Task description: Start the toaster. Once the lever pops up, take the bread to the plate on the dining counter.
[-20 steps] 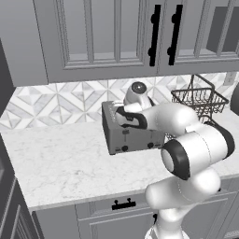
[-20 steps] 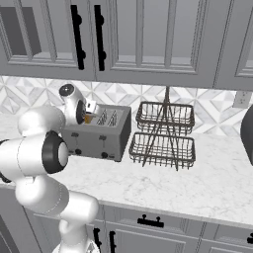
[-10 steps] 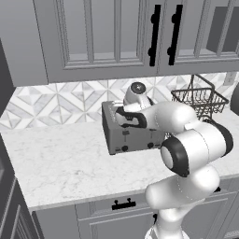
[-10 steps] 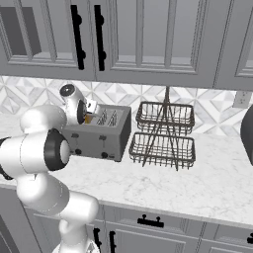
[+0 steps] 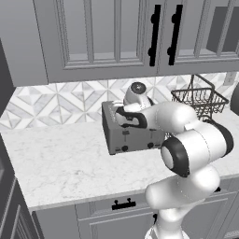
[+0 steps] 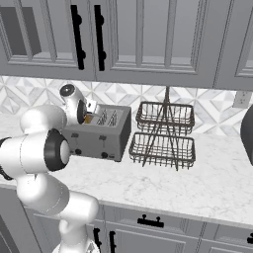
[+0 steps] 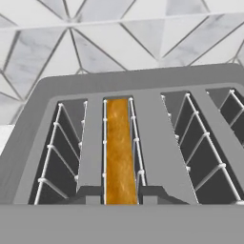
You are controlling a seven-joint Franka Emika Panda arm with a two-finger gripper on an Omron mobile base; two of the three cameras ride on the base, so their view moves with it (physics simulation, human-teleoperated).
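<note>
The grey four-slot toaster (image 5: pixel 133 139) (image 6: pixel 99 136) (image 7: pixel 157 90) stands on the marble worktop against the tiled wall. The bread (image 7: pixel 117 147) sits edge-on and orange-brown in the second slot from the left; a spot of that orange bread (image 6: pixel 88 118) peeks out under my hand. My gripper (image 7: pixel 120 194) (image 6: pixel 89 114) hangs open just above the toaster's top, one dark fingertip (image 7: pixel 93 193) on each side of the slice. Two round knobs (image 5: pixel 125 148) show on the toaster's front; the lever tabs are too small to tell apart. The plate and dining counter are out of view.
A two-tier dark wire basket (image 6: pixel 163 133) (image 5: pixel 198 99) stands right of the toaster. Upper cabinets with black handles (image 5: pixel 163 35) hang overhead. A dark rounded object (image 6: pixel 247 133) sits at the far right. Bare worktop (image 5: pixel 60 158) stretches left of the toaster.
</note>
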